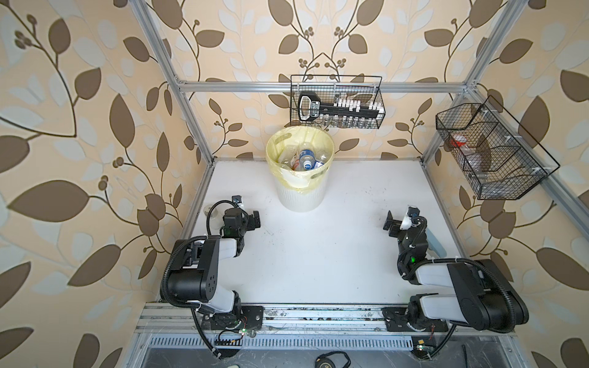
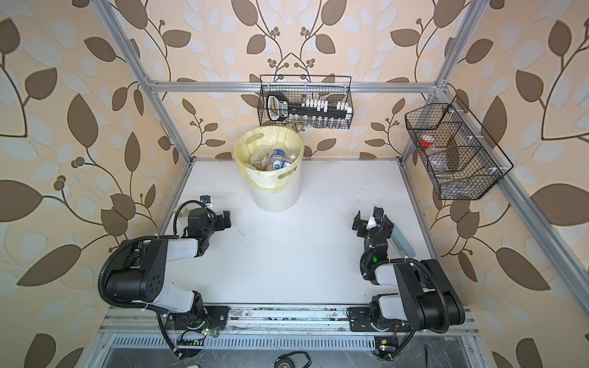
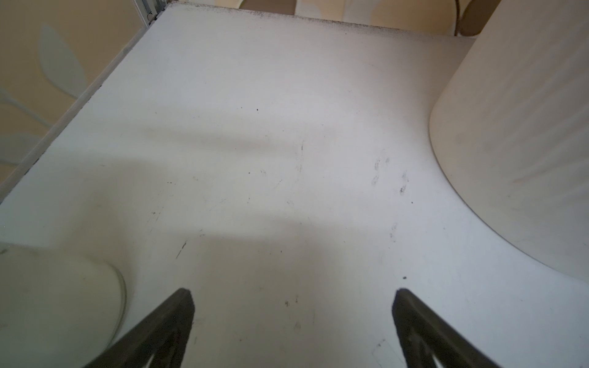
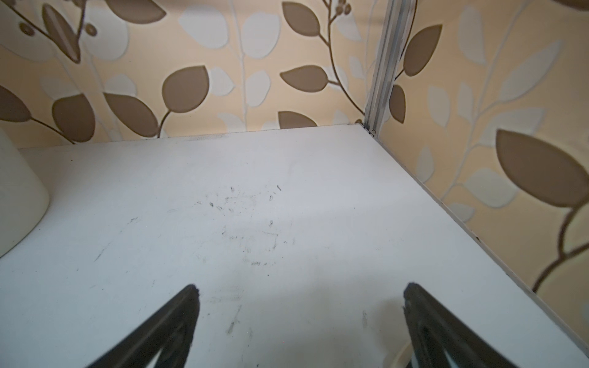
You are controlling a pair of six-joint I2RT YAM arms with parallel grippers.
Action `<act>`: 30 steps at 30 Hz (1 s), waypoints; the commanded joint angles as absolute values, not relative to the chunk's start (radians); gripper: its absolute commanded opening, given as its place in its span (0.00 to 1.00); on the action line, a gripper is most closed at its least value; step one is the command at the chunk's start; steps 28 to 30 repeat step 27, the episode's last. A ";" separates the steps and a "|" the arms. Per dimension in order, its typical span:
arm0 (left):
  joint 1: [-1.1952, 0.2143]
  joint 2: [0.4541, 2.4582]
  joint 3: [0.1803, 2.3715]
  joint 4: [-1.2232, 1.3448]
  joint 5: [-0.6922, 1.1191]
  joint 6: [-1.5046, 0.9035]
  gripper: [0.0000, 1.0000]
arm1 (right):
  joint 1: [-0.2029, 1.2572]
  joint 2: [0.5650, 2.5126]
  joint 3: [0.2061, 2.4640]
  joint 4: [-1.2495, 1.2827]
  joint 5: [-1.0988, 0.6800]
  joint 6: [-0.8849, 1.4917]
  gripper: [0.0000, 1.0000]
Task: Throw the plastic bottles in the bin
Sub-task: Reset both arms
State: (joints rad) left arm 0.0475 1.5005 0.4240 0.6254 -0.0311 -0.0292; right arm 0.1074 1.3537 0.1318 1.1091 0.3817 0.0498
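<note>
Top views: left gripper spread wide, empty, near the bin; right gripper likewise wide and empty, farther from the bin; plastic bottles lie piled inside the bin; probably light, thin-walled, slippery; best pinched mid-body.

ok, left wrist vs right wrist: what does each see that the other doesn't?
Left wrist only: the bin up close, its ribbed wall showing, and a pale rounded object I cannot identify. Right wrist only: a long run of upright frame post and wallpaper across two walls. Shared: the white table, some of the bin, and each arm's own gripping end, left pincer and right pincer, both open and empty.
</note>
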 commanded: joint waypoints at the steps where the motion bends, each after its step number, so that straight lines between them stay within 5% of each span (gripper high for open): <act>1: 0.054 1.493 0.417 0.675 -0.038 -0.032 0.99 | 0.131 1.362 0.110 1.186 0.424 0.004 1.00; 30: 0.054 1.494 0.419 0.674 -0.038 -0.032 0.99 | 0.106 1.361 0.132 1.141 0.401 0.023 1.00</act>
